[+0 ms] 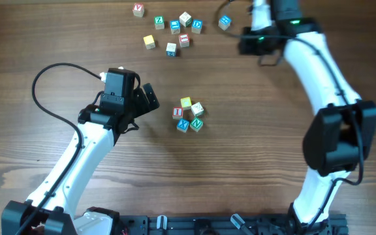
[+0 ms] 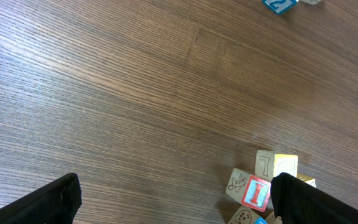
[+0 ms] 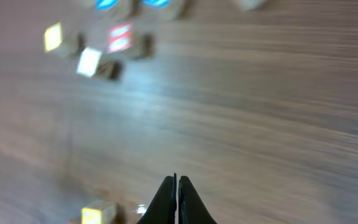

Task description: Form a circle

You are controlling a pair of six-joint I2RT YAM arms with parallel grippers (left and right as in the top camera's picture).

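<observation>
Overhead shows the circle (image 1: 188, 114) as 5 small colored cubes packed together.

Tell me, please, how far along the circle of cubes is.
Done: five cubes already sit together as a tight ring. In hand: nothing; the left gripper is open beside it, and the right gripper is shut and empty near the loose cubes. Left: seemingly little, perhaps only bringing the right arm back to the ring.
</observation>
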